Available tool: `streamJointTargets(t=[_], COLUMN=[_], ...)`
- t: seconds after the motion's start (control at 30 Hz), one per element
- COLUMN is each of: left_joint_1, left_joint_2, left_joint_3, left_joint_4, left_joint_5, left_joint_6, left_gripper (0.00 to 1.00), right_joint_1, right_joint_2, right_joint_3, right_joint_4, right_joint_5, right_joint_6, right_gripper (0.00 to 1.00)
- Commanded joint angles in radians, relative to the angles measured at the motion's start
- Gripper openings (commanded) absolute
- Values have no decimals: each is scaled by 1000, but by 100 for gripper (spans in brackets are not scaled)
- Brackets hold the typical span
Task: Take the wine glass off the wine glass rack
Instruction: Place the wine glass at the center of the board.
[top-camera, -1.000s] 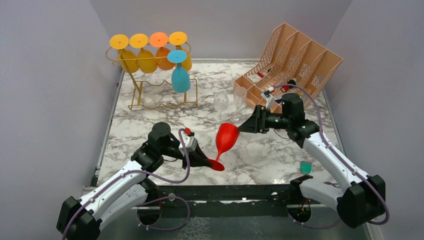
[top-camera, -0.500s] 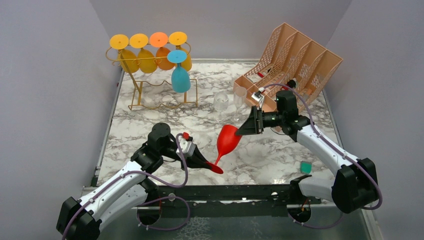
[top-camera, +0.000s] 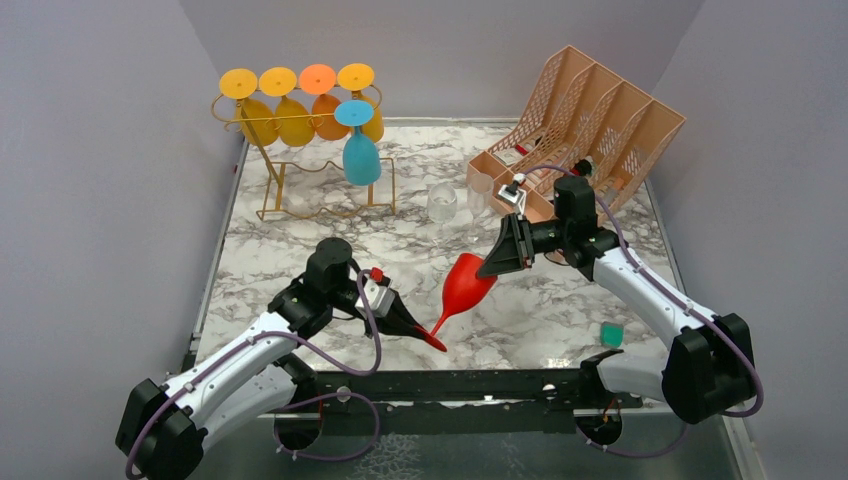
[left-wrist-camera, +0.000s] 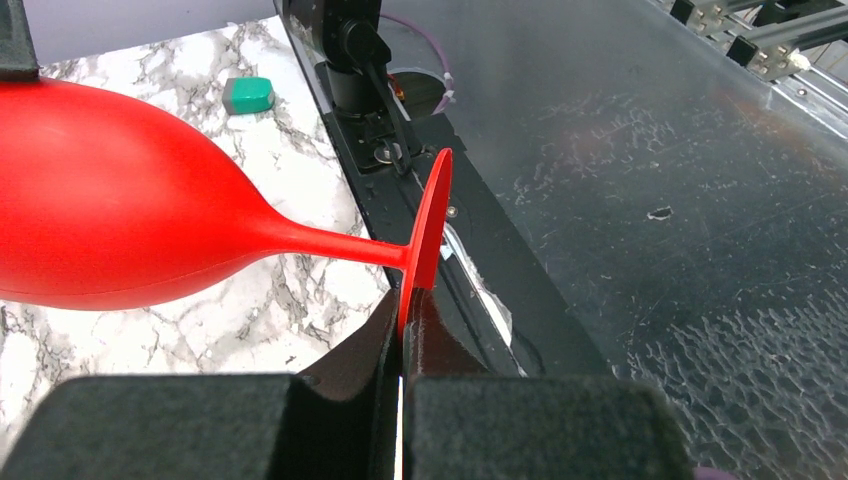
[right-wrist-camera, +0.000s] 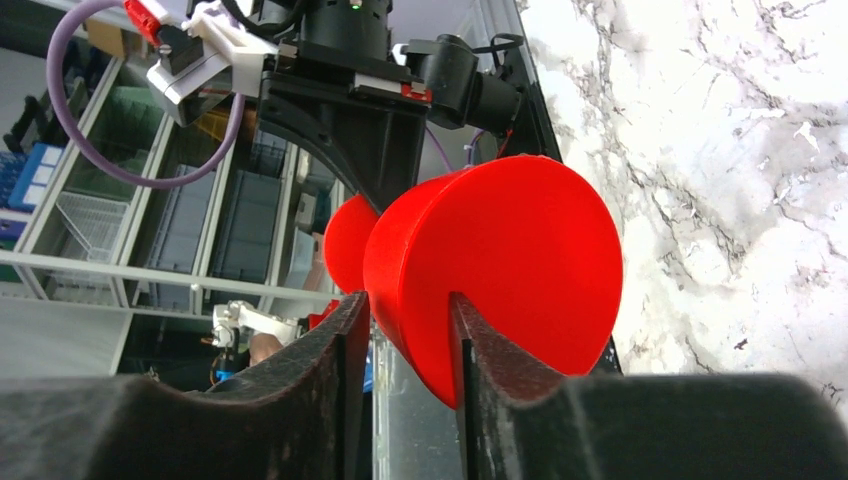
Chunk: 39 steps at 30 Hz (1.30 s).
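Observation:
A red wine glass (top-camera: 467, 285) hangs tilted over the table's near middle, held by my left gripper. My left gripper (top-camera: 421, 333) is shut on its round foot; the left wrist view shows the foot's edge pinched between the fingers (left-wrist-camera: 405, 305) and the bowl (left-wrist-camera: 120, 200) to the left. My right gripper (top-camera: 493, 264) is closing on the bowl's rim. In the right wrist view its fingers (right-wrist-camera: 407, 300) straddle the rim of the bowl (right-wrist-camera: 510, 270). The gold wire rack (top-camera: 276, 185) stands at the far left. It holds several yellow and orange glasses and a blue one (top-camera: 360, 155), all hanging upside down.
A peach lattice file organizer (top-camera: 590, 110) stands at the far right. Clear glasses (top-camera: 442, 203) stand in front of it, behind the red glass. A small green block (top-camera: 611, 333) lies at the near right. A black frame (top-camera: 480, 385) runs along the near edge.
The red glass has tipped further over, its bowl swinging right with my right gripper. My left gripper has stayed nearly in place with the foot.

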Motion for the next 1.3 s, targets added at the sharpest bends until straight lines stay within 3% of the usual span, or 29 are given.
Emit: streamJointTargets(t=[0.0, 0.17, 0.27, 0.4, 0.63, 0.73, 0.83, 0.9, 1.27], left_joint_1=[2, 2, 2, 2, 2, 1, 2, 1, 3], left_joint_2=[14, 15, 12, 1, -12, -30, -49, -62, -195], left_joint_3=[48, 44, 46, 44, 34, 29, 25, 26, -38], left_joint_4=[-57, -78, -101, -110, -112, -112, -111, -107, -19], left_joint_5=[-13, -26, -33, -51, -60, -77, -98, -134, -617], left_joint_6=[84, 106, 122, 124, 105, 86, 70, 45, -279], left_gripper=[0, 0, 0, 2, 43, 56, 87, 98, 99], right_joint_1=[15, 17, 16, 17, 17, 18, 23, 24, 30], right_joint_2=[-13, -17, -33, -53, -77, -81, -91, -103, -174], right_joint_3=[13, 11, 2, -4, -3, 2, 33, 45, 100], right_joint_4=[31, 24, 29, 36, -17, -59, -166, -216, -412], right_joint_5=[-91, -83, -70, -53, -3, 32, 107, 163, 558], right_joint_6=[32, 28, 35, 40, -7, -33, -106, -142, -255], right_gripper=[31, 9, 2, 1, 1, 1, 1, 1, 1])
